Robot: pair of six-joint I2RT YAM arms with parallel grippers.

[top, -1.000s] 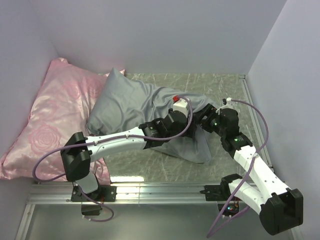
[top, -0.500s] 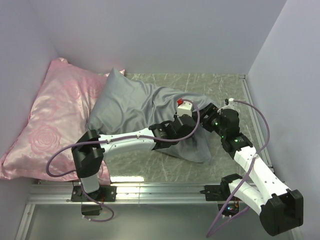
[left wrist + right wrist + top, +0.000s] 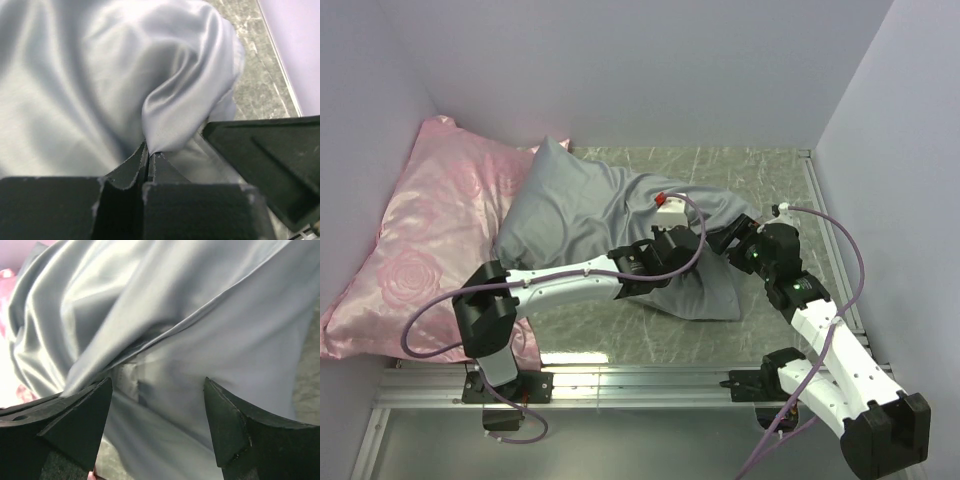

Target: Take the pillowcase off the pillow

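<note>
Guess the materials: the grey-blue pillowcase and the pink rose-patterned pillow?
The shiny grey-blue fabric pillowcase looks like satin: glossy, soft highlights along limp folds; fibre can't be told. The plump pink rose-patterned pillow also looks satin-covered: sheen over tone-on-tone roses, woven or printed unclear.

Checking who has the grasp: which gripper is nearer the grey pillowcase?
Left. The left gripper is shut on a pinched fold of the pillowcase. The right gripper is open, facing the hem near its right end; contact unclear.
</note>
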